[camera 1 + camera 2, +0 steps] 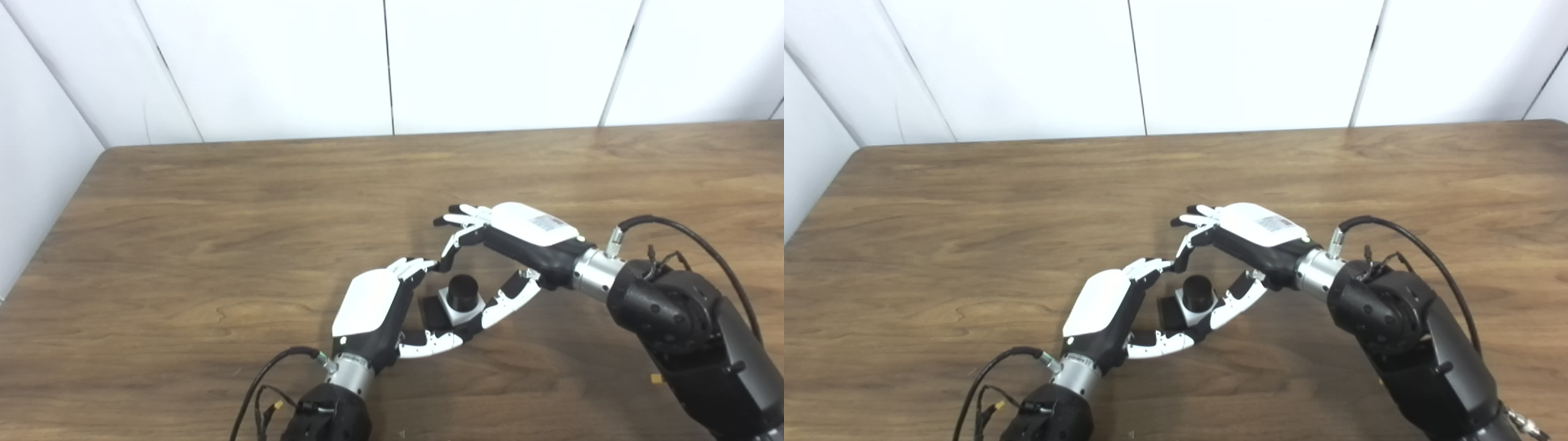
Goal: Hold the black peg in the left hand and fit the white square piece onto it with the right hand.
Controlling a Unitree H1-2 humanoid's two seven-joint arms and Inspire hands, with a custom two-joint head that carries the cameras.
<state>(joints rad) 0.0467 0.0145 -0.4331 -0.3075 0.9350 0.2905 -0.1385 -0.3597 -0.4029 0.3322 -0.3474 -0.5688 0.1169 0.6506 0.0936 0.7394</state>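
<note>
on the brown wooden tabletop (245,202) there is one black peg (463,291) and one white square piece (460,310), and the two sit together: the peg stands upright as a short black cylinder rising through the middle of the white square piece, which lies flat around its base. a flat black slab (432,310) shows just to the left of the white piece, touching it, and whether it belongs to the peg cannot be told. this small stack rests on the tabletop in the gap between the two robot hands, near the front centre. the left robot hand (375,311) lies just left of the stack with its white back turned up, its fingers (411,267) curled over the far side and its thumb (430,343) stretched along the near side, loosely cupped around the stack without clearly closing on it. the right robot hand (508,254) reaches in from the right, its fingers (460,222) spread and arched above the far side and its thumb (509,297) angled down to the right edge of the white piece, close to it or touching; it looks spread rather than pinching. one black cable (680,231) loops over the right wrist, and another (269,373) trails from the left wrist. white wall panels (490,61) stand behind the tabletop.
</note>
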